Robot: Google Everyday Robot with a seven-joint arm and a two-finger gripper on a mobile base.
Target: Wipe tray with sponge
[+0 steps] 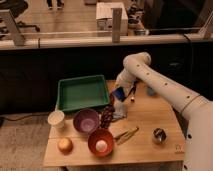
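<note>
The green tray [82, 92] lies empty on the back left of the wooden table [145, 150]. My gripper [120, 96] hangs just off the tray's right rim, well above the table. It is shut on a small blue sponge [119, 94]. The white arm [160, 87] reaches in from the right.
In front of the tray stand a white cup [56, 119], a purple bowl [86, 120] and a red bowl [100, 142] with a pale ball in it. An orange fruit [64, 145], dark grapes [106, 116], a yellowish item [126, 135] and a metal can [159, 135] lie nearby.
</note>
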